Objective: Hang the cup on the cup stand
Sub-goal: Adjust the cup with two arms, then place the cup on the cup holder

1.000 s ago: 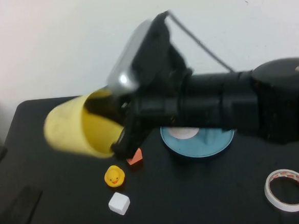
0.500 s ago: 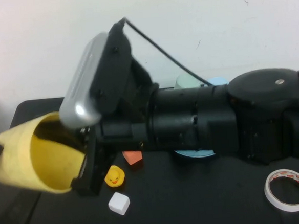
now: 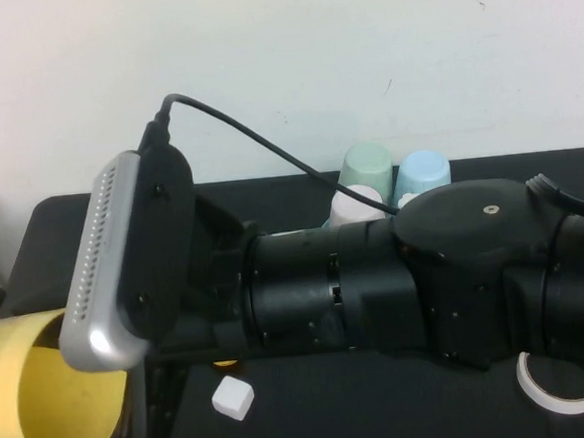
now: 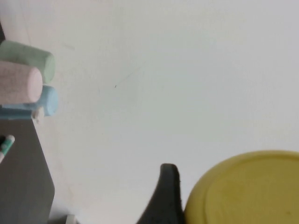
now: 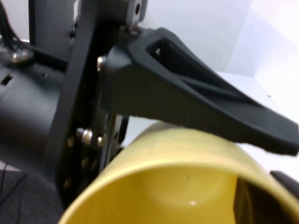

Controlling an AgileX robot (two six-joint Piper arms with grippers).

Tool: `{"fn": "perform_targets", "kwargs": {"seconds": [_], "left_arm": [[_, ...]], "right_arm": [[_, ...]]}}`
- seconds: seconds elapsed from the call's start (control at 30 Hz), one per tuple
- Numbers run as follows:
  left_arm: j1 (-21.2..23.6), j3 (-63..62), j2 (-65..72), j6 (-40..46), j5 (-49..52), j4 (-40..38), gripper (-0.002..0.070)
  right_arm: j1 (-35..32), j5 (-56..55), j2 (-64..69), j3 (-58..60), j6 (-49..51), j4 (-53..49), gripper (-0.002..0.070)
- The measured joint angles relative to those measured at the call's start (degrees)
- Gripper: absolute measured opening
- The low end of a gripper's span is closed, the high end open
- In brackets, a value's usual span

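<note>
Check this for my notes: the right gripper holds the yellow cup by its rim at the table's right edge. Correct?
Not quite: the right gripper does pinch the yellow cup by its rim, but at the table's left edge, as the high view shows. The left gripper is beside its base.

I count four cups: one yellow cup (image 3: 39, 402) at my 8 o'clock, and green (image 3: 366, 166), blue (image 3: 421, 173) and pink (image 3: 354, 205) ones at 1 o'clock. One white cube (image 3: 232, 398) at 6, one tape roll (image 3: 561, 386) at 4.
</note>
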Motion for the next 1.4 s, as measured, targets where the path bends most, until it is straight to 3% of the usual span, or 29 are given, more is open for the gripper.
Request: {"fn": "perform_targets", "kwargs": {"seconds": [0.13,0.2,0.47,0.7,0.93,1.1,1.23,1.27,1.33,1.4], "left_arm": [[0.00,0.00,0.00,0.45,-0.52,-0.28,0.0576],[0.00,0.00,0.00,3.05,-0.63,-0.28,0.0573],[0.00,0.00,0.00,14.80,-0.65,-0.74,0.0567],[0.00,-3.99,0.00,27.84,-3.77,-0.64,0.0563],[0.00,-9.99,0.00,53.05,-9.60,-0.75,0.0561],[0.00,-12.98,3.49,74.74,-4.51,-0.75,0.0561],[0.00,-14.57,9.44,91.25,5.60,-0.36,0.0561],[0.00,-15.20,10.84,94.37,7.78,-0.23,0.0561],[0.00,-16.48,14.19,97.81,10.47,0.06,0.0561],[0.00,-18.47,17.13,99.43,11.50,0.14,0.0560]], "right_arm": [[0.00,-0.11,0.00,0.00,-1.78,0.00,0.0034],[0.00,-0.20,0.00,0.00,-1.76,0.00,0.0070],[0.22,-1.57,-0.72,0.11,1.65,-1.99,0.0410],[0.22,-4.13,-7.02,3.96,14.24,-15.35,0.0452],[0.22,-7.87,-13.79,12.82,20.89,-21.07,0.0454],[0.22,-5.81,-20.17,19.89,24.15,-23.22,0.0440],[0.22,-1.79,-26.92,26.67,26.59,-28.94,0.0300],[0.22,-0.56,-28.69,28.19,28.31,-30.95,0.0227],[0.22,2.16,-31.97,30.55,32.61,-36.21,0.0113],[0.22,5.27,-35.15,32.06,39.35,-42.87,0.0053]]}}
